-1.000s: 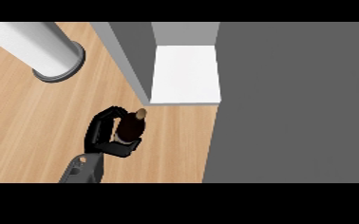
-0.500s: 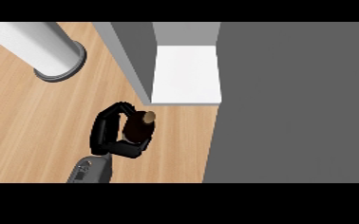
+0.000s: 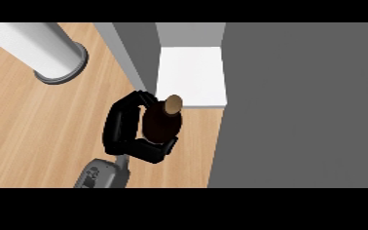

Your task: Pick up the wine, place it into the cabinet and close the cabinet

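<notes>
Head view shows the left hand (image 3: 119, 126) with its fingers (image 3: 147, 151) curled round the body of the wine (image 3: 162, 125). The bottle stands upright over the table (image 3: 43, 126), just short of the cabinet's white shelf (image 3: 193, 78). Dark glass like this should be stiff, fairly heavy, smooth and breakable, so I judge the wide body a safer hold than the narrow neck. A grey panel (image 3: 137, 58), the cabinet's left side wall, stands close by the knuckles and could catch them on the way in. The cabinet's broad grey open door bounds the right. A white cylinder (image 3: 46, 48) stands well apart, upper left.
</notes>
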